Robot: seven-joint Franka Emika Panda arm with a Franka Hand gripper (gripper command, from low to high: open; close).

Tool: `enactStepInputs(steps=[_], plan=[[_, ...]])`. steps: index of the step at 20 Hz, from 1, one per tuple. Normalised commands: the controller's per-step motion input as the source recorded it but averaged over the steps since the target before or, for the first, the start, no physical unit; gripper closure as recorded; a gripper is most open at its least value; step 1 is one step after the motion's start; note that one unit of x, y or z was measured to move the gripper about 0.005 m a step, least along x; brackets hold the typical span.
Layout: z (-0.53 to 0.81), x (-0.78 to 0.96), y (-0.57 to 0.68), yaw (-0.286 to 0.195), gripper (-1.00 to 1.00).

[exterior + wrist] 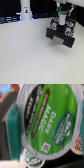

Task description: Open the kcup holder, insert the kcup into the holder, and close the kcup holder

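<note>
The kcup (47,121) fills the wrist view: a tilted green pod whose lid reads "Dark Magic", very close to the camera. My gripper (62,21) hangs directly over the kcup holder (59,34), a black box at the exterior view's right, and appears shut on the kcup. The fingers themselves show clearly. A black tray front (64,41) with a pale patch sticks out from the holder toward the camera. Beneath the held kcup, other pods (31,159) sit in the tray, one more at the edge (80,145).
A white bottle-like object (25,10) stands at the back on the exterior view's left. The pale tabletop (25,55) spreads in front of and beside the holder. Dark items line the back edge.
</note>
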Motion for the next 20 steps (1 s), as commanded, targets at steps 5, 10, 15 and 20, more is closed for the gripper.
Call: enactStepInputs(steps=[5, 10, 15, 20], plan=[[-0.20, -0.10, 0.04, 0.049, 1.00], [-0.29, -0.03, 0.01, 0.031, 1.00], [-0.27, -0.07, 0.18, 0.053, 1.00], [-0.36, -0.08, 0.01, 0.077, 1.00]])
